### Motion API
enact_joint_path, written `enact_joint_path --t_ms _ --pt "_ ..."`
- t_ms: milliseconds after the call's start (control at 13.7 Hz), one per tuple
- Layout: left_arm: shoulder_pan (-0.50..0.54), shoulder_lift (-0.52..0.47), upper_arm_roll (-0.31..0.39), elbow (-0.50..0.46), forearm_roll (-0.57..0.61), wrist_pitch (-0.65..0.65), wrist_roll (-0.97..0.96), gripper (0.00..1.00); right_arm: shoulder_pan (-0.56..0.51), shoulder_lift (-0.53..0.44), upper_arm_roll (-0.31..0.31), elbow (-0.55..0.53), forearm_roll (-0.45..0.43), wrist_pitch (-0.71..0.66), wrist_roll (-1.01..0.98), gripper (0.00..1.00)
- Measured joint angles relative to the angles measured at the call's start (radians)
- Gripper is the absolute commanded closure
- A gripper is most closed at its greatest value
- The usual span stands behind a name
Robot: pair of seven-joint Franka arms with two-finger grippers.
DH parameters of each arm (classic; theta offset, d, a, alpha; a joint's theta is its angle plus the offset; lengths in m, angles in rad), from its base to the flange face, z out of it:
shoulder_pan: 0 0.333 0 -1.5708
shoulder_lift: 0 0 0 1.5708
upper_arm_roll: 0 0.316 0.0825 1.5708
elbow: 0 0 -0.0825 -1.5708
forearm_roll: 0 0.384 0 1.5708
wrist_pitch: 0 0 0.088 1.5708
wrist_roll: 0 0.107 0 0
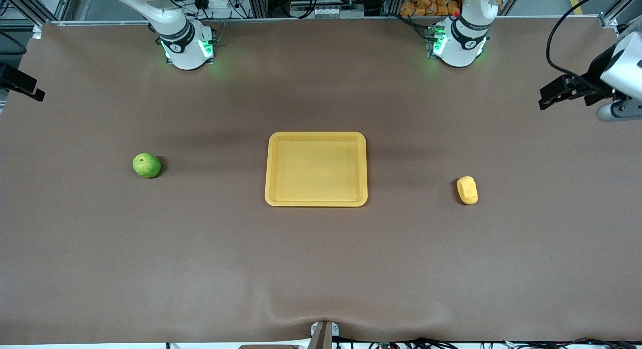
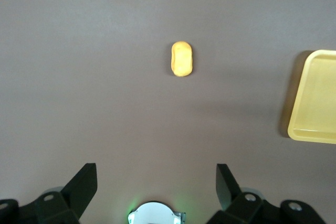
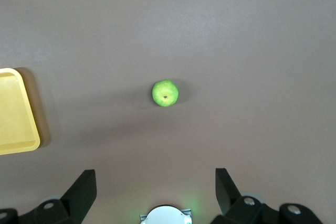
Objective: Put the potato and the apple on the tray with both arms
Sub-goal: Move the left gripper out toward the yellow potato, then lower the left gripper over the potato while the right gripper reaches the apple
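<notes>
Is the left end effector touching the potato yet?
Apart. The left wrist view shows the left end effector open and high over bare table, with mat between its fingers and the potato. The tray is empty.

The front camera hangs high, facing both bases across the whole table (image 1: 321,269). Each wrist camera looks straight down from well above the cloth, past its own spread fingers (black tips at the frame's edge): the left sees the potato (image 2: 182,59), the right the apple (image 3: 165,93). Both share a tray (image 2: 315,98) edge with the front view.
</notes>
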Motion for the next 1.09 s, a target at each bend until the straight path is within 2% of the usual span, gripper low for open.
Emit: enact_joint_path --t_ms 292,657,1094 --pt "0.0 0.023 -0.001 -0.066 0.0 0.092 -0.006 0.0 -0.003 0.012 0.0 0.0 0.0 -0.011 0.0 0.0" --pt "0.015 0.031 0.001 -0.251 0.0 0.321 -0.008 0.0 -0.011 0.053 0.0 -0.001 0.0 -0.045 0.002 0.0" --pt "0.015 0.057 0.001 -0.387 0.0 0.516 -0.008 0.0 -0.064 0.111 -0.002 -0.002 -0.001 -0.047 0.004 0.0"
